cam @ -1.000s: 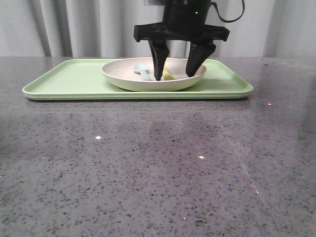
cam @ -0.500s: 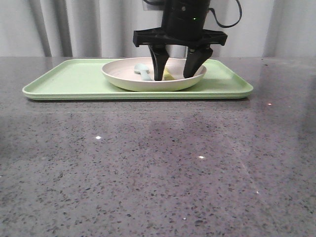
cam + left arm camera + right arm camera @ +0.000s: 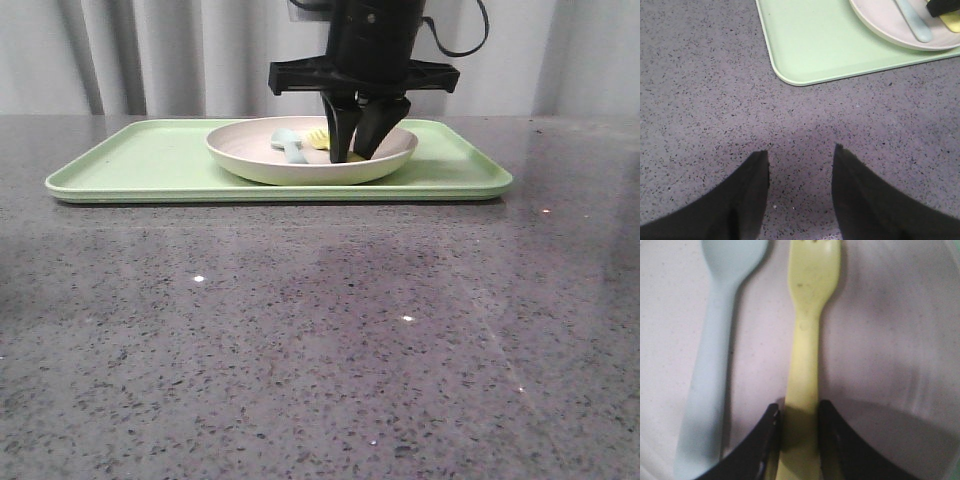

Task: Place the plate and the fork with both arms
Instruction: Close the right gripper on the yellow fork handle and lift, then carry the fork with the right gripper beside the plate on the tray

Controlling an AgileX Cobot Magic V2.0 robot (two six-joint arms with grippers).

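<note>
1. our right gripper [image 3: 355, 152] stands down inside the plate [image 3: 250, 150], its fingers drawn in against both sides of the fork [image 3: 807, 340] handle; we judge it clamped on the fork.
2. the fork lies in the plate beside the spoon [image 3: 712, 355], close but apart; in the front view the tines [image 3: 318, 137] look tipped up a little.
3. the plate sits on the tray [image 3: 140, 160], right of its middle.
4. our left gripper [image 3: 800, 160] hovers over bare table [image 3: 700, 75] near the tray's corner, fingers apart and holding nothing.
5. risks, as we judge them: the grip is far back on the handle, so the fork could pivot or slip out on lifting; the fingertips may be pressing the plate floor and could drag or tilt the plate; the spoon is near enough to be nudged; smooth plastic gives little hold.
</note>
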